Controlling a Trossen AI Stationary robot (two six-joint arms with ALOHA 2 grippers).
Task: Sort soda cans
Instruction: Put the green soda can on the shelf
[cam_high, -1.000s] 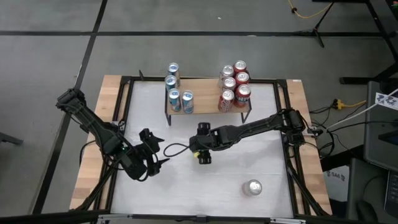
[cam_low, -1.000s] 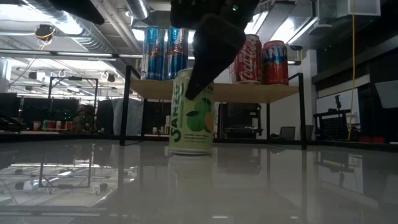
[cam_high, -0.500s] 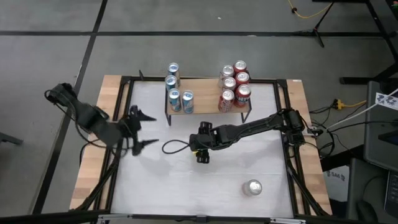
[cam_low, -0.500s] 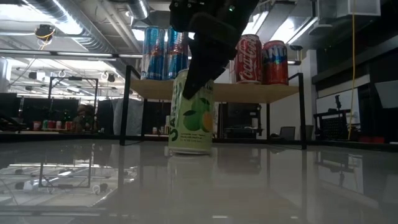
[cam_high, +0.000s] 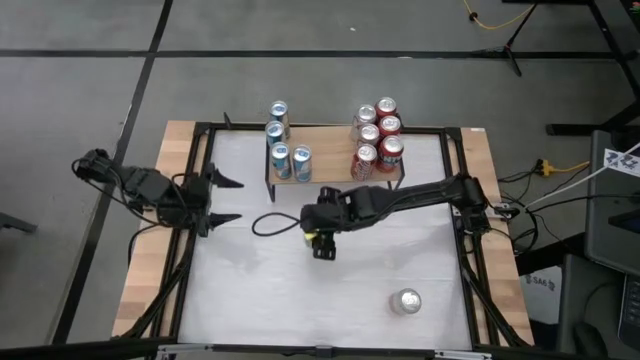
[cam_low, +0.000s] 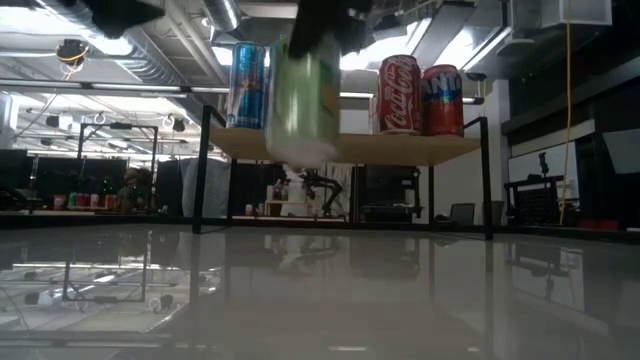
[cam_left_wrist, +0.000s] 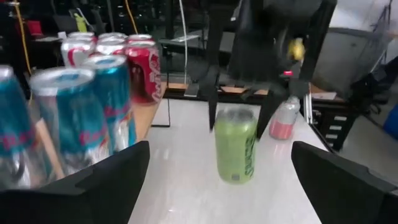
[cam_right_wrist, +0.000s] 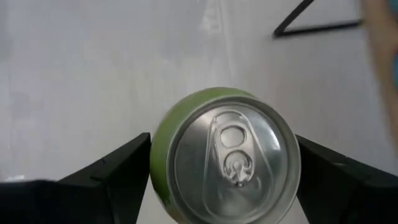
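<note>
Pale green cylindrical metal can (cam_low: 303, 100) hangs upright, silver top up, clear of the white bench (cam_high: 260, 290), pinched by the right pincer (cam_high: 322, 222); left pincer (cam_high: 222, 200) spread.

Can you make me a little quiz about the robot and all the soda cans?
1. True or false: the green can is standing on the table.
2. Which claw is holding the green can: A) the left claw, B) the right claw, C) neither?
3. Fill in the blank: on the wooden shelf, the blue cans stand on one side and the ____ cans stand on the other.

Key:
1. False. In the low view it hangs in the air, clear of the tabletop.
2. B. Its two fingers sit on either side of the can.
3. Red.
</note>
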